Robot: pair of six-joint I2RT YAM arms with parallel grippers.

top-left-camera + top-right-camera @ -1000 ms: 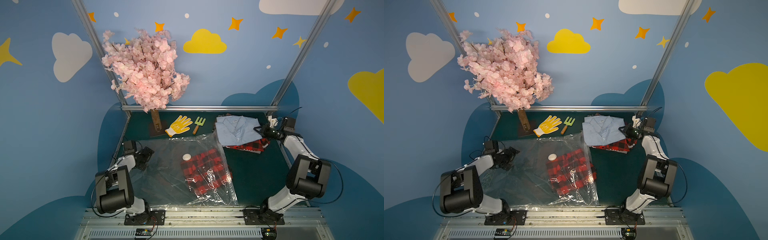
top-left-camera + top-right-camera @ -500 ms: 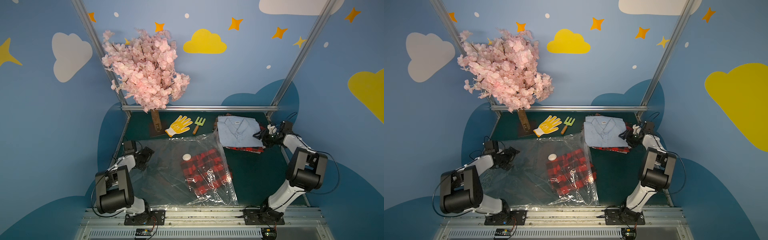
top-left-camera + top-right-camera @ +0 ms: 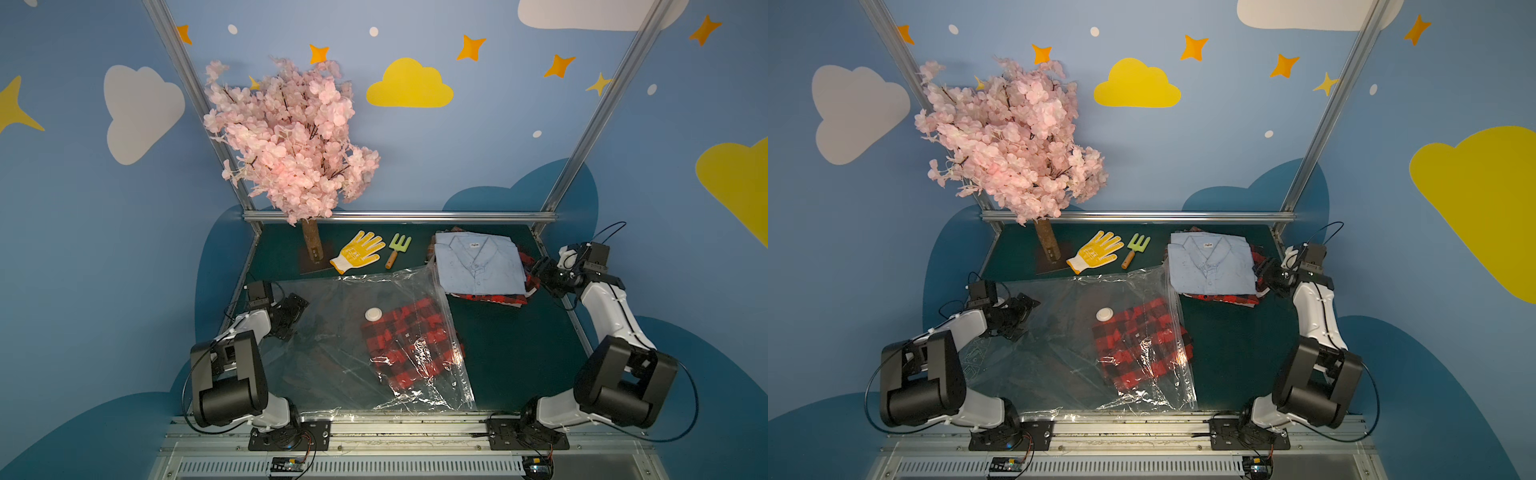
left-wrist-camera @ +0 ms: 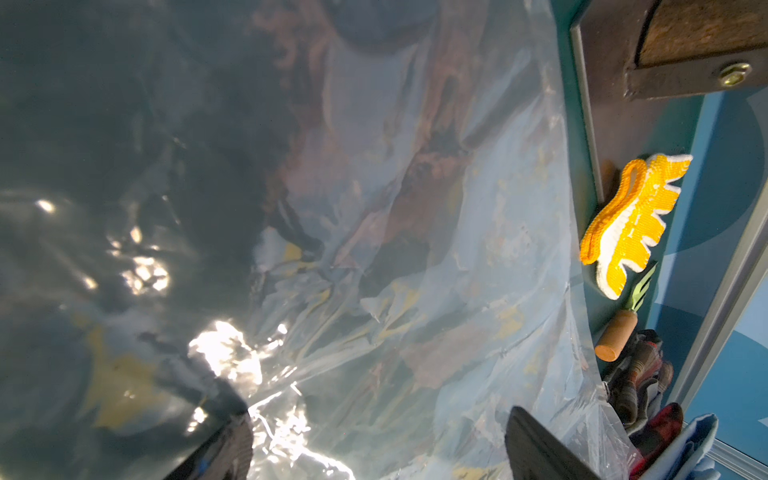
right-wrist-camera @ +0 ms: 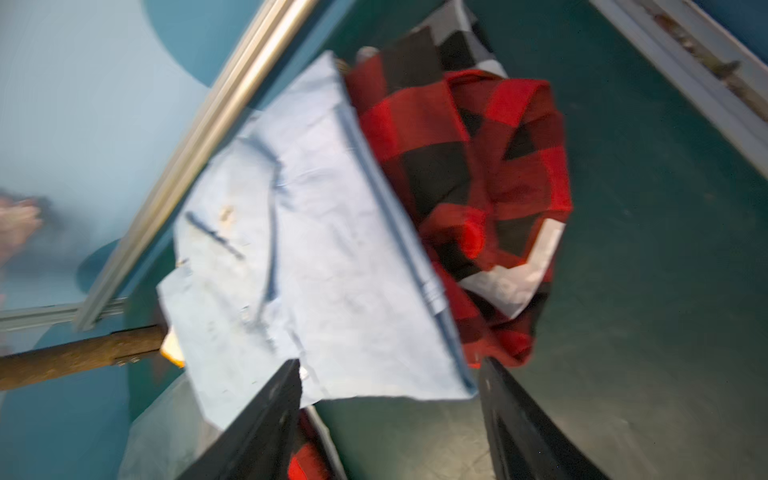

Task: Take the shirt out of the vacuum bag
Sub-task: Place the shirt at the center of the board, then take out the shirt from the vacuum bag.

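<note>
In both top views the right fingers [image 3: 539, 267] now stand open beside the blue shirt [image 3: 478, 266], which has settled flat on the pile [image 3: 494, 297]. The left fingers [image 3: 296, 306] stay open at the edge of the bag [image 3: 328, 365]. A plaid shirt [image 3: 409, 345] lies inside the bag.

Left wrist: open fingers [image 4: 536, 449] over bare plastic.

Right wrist: fingers [image 5: 270, 415] spread around the blue shirt's corner, not pinching it. That shirt is delivered, and the plaid one looks next.

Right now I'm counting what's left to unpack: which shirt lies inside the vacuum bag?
The red-and-black plaid shirt beside the white valve, inside the clear vacuum bag. The light blue shirt and plaid clothing beneath it lie outside.
</note>
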